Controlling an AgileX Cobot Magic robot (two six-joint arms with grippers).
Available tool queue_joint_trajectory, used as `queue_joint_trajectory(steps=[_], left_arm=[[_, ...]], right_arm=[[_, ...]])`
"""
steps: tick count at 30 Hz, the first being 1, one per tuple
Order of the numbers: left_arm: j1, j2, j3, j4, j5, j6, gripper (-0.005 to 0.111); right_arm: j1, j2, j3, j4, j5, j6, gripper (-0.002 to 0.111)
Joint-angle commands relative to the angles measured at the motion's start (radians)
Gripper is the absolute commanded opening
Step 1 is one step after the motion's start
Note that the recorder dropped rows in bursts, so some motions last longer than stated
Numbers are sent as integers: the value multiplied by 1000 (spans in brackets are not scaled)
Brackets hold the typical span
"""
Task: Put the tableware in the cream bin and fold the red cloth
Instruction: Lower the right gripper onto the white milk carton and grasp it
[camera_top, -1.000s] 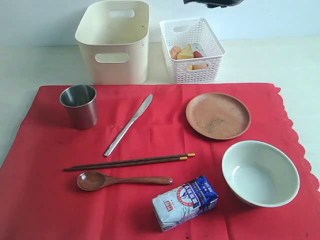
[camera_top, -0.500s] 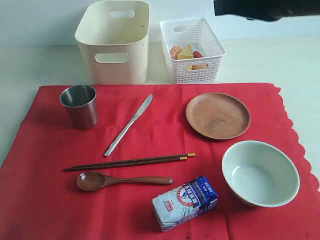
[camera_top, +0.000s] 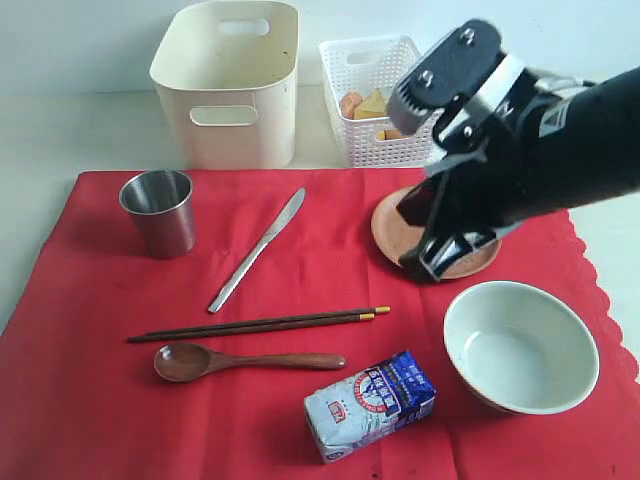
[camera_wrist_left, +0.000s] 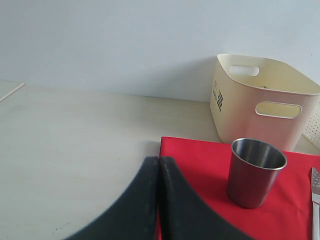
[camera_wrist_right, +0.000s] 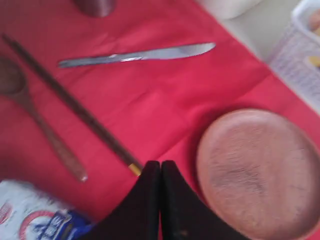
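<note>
Right gripper (camera_top: 420, 262), closed and empty, is seen at the plate (camera_top: 386, 228) rim, over the cloth (camera_top: 90, 400); the bin (camera_top: 228, 140) is placed behind the cloth. Left gripper (camera_wrist_left: 158, 162) is shown closed, empty, well short of the cup (camera_wrist_left: 252, 175). Right gripper tips are seen pressed together just beside the plate.

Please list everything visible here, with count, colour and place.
table: 1, pale, under everything
cloth: 1, red, spread on table
bin: 1, cream, behind cloth, left
basket: 1, white, right of bin
food: several pieces, yellow, orange, in basket
cup: 1, steel, cloth's far left
knife: 1, silver, cloth's middle
chopsticks: 1 pair, dark, nearer than knife
spoon: 1, brown, beside chopsticks
plate: 1, brown, cloth's far right
bowl: 1, pale green, near right
carton: 1, blue-white, near middle
left claw: 1, black, shut, well short of cup
right claw: 1, black, shut, at plate
</note>
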Motion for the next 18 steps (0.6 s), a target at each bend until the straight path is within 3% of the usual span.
queue_joint_trajectory(steps=[1, 11, 13, 15, 16, 18], left_arm=[[1, -7, 0, -6, -3, 1, 3], [1, -7, 0, -6, -3, 1, 3], [1, -7, 0, -6, -3, 1, 3], [1, -7, 0, -6, -3, 1, 3], [1, -7, 0, -6, -3, 1, 3], [1, -7, 0, -6, -3, 1, 3]], right_arm=[[81, -8, 7, -1, 108, -35, 0], [261, -3, 134, -3, 5, -113, 0], [290, -3, 163, -5, -74, -113, 5], [313, -3, 189, -5, -180, -113, 21], [323, -3, 199, -5, -208, -113, 36], [323, -1, 201, -5, -204, -113, 52]])
